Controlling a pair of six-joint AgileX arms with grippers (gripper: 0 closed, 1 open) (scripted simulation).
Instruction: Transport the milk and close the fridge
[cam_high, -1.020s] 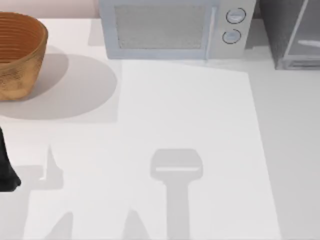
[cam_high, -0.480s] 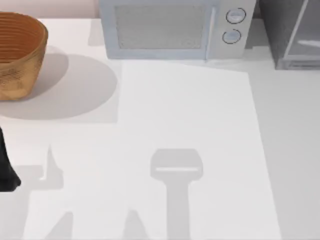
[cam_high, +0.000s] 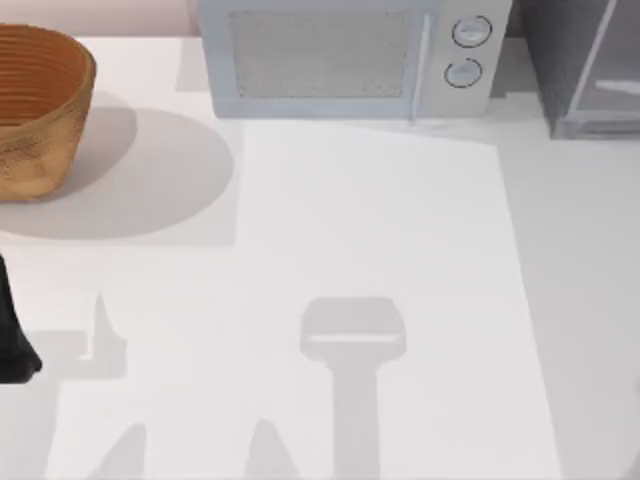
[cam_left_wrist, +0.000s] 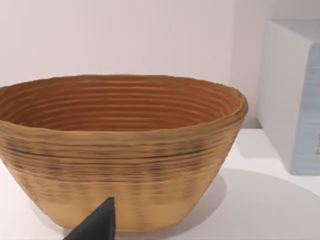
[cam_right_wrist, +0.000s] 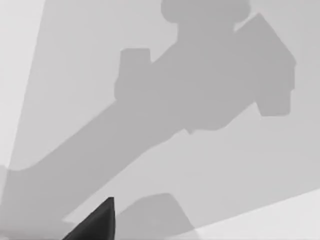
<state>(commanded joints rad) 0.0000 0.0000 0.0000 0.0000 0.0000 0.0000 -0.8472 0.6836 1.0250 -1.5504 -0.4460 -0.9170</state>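
while the left claw (cam_left_wrist: 97, 226) hangs low at the table's (cam_high: 400, 220) left edge, it looks straight at the side of a woven basket (cam_left_wrist: 120, 150) and carries nothing that i can see. whether it is released or clenched i cannot tell. its dark arm (cam_high: 12, 330) just pokes in over that left edge, which reads to me as a parked pose, out of the way of the open middle.

the right claw (cam_right_wrist: 95, 224) is aimed down at bare table crossed by arm shadows, with nothing beneath it. its state i cannot tell either. i judge it is raised above the table and has no load.

further out, the basket sits in the far left corner, throwing a broad round shadow toward the table's middle. a light grey microwave (cam_high: 340, 60) with two round knobs stands along the far edge, just beside the basket's shadow, door face toward the arms. the fridge (cam_high: 545, 60) fills the far right corner, close beside the microwave, and its light framed door panel (cam_high: 610, 90) stands at a slant to the cabinet, so i take it as open and not yet closed.

where the milk is i cannot tell, so the carry looks unstarted or unsettled to me. the way to the fridge runs along the right side. the microwave's knob end is the nearest thing a swinging door or arm could clip, and the basket hems in the left arm's reach toward the far edge.
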